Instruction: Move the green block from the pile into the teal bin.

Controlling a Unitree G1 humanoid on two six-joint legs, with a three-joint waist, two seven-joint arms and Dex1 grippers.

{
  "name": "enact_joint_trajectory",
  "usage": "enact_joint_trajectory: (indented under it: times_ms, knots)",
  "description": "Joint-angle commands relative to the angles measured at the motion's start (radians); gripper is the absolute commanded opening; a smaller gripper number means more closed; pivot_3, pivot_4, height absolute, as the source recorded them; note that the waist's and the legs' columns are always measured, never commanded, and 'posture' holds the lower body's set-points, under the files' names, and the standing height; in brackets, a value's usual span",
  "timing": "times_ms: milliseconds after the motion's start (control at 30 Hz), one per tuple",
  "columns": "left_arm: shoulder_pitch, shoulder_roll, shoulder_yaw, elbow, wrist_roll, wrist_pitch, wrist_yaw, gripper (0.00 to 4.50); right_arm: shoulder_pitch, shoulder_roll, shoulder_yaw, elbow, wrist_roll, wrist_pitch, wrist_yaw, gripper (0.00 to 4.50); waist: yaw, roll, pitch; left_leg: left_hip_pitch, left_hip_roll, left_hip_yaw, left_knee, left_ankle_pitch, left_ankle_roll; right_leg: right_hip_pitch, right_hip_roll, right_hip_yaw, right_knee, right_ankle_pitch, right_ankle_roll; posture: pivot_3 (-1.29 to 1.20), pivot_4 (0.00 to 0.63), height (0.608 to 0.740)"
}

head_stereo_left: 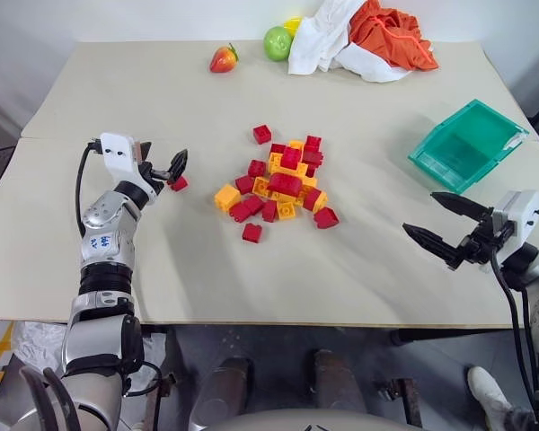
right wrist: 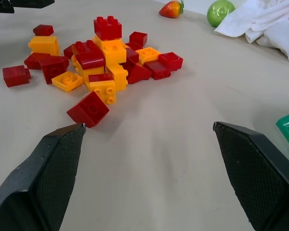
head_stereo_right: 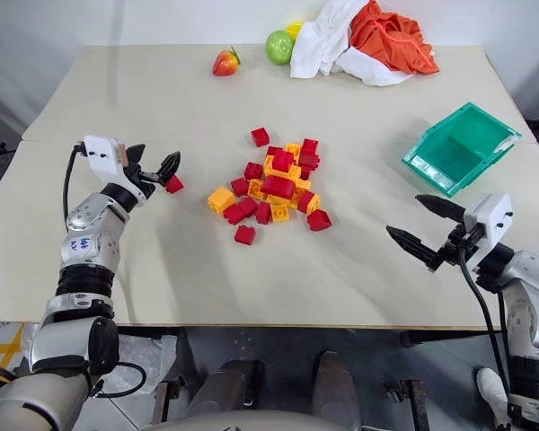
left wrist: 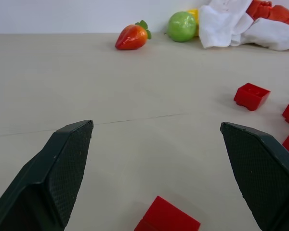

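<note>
Head stereo pair looks forward and down over the whole bench [head_stereo_left: 207,296]. Wrist cameras sit low, near the surface, both sharing the pile [right wrist: 101,53] (left catches its edge).

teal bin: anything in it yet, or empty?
Empty as far as visible. The teal bin sits tilted near the right gripper, and its visible interior shows bare teal plastic, with no brick inside.

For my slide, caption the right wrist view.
Open right claw facing the red-and-yellow brick pile.
</note>
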Motion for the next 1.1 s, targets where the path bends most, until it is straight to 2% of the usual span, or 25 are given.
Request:
enact_joint_trajectory:
  times_ms: [33,200,467,533,667,767,933,1000,1100]
  knots:
    - [0.000,0.013,0.017,-0.034,-0.012,-0.018,-0.011,4.50,-0.010,-0.019,-0.013,-0.006,0.000,-0.013,0.008,4.45,0.000,0.000,0.000,0.000,0.000,0.000,0.000,0.000,0.000,0.000,0.000,0.000,0.000,0.000,0.000,0.00,0.150,0.740]
    - [0.000,0.020,0.024,-0.051,-0.030,-0.011,-0.041,4.50,-0.019,-0.028,-0.004,-0.010,-0.008,0.008,-0.001,4.45,0.000,0.000,0.000,0.000,0.000,0.000,0.000,0.000,0.000,0.000,0.000,0.000,0.000,0.000,0.000,0.00,0.150,0.740]
    - [0.054,0.121,0.002,-0.178,-0.072,0.098,-0.231,4.50,-0.118,-0.051,0.076,-0.110,-0.047,0.146,-0.099,4.45,-0.012,0.000,0.000,0.000,0.000,0.000,0.000,0.000,0.000,0.000,0.000,0.001,0.001,0.000,0.000,0.00,0.150,0.740]
    - [0.098,0.151,0.000,-0.234,-0.110,0.076,-0.362,4.50,-0.171,-0.060,0.114,-0.150,-0.065,0.219,-0.143,4.45,-0.016,0.000,0.000,0.000,0.001,0.000,0.000,0.000,0.000,-0.001,0.000,0.002,0.001,0.000,0.000,0.00,0.150,0.740]
    - [0.144,0.211,-0.011,-0.258,-0.116,0.084,-0.487,4.50,-0.257,-0.043,0.198,-0.224,-0.057,0.294,-0.151,3.56,-0.023,0.000,0.000,0.000,0.003,0.000,0.000,0.000,0.000,-0.001,0.000,0.001,0.001,0.000,0.000,0.00,0.150,0.740]
    - [0.164,0.244,-0.001,-0.255,-0.146,0.105,-0.573,4.50,-0.319,-0.015,0.274,-0.269,-0.066,0.382,-0.191,2.47,-0.023,0.000,0.000,0.000,0.003,0.000,0.000,0.000,0.000,-0.001,0.000,0.001,0.001,0.000,-0.001,0.00,0.150,0.740]
    - [0.201,0.236,0.082,-0.260,-0.366,0.127,-0.894,4.50,-0.464,0.104,0.452,-0.300,-0.124,0.536,-0.296,0.79,-0.030,0.000,0.000,-0.001,0.005,0.000,0.000,0.000,0.000,-0.002,0.000,0.002,0.001,0.000,-0.001,0.00,0.150,0.740]
    - [0.218,0.249,0.079,-0.257,-0.366,0.102,-0.959,4.50,-0.508,0.160,0.496,-0.292,-0.139,0.588,-0.338,0.11,-0.031,0.000,0.000,-0.002,0.006,0.001,0.000,-0.001,0.000,-0.004,0.001,0.003,0.002,0.000,-0.001,0.00,0.150,0.740]
    - [0.252,0.283,0.053,-0.249,-0.325,0.051,-1.040,4.50,-0.572,0.280,0.558,-0.249,-0.174,0.634,-0.420,0.05,-0.034,0.000,0.000,-0.002,0.006,0.001,-0.001,-0.001,0.000,-0.004,0.001,0.003,0.002,0.000,-0.001,0.00,0.150,0.740]
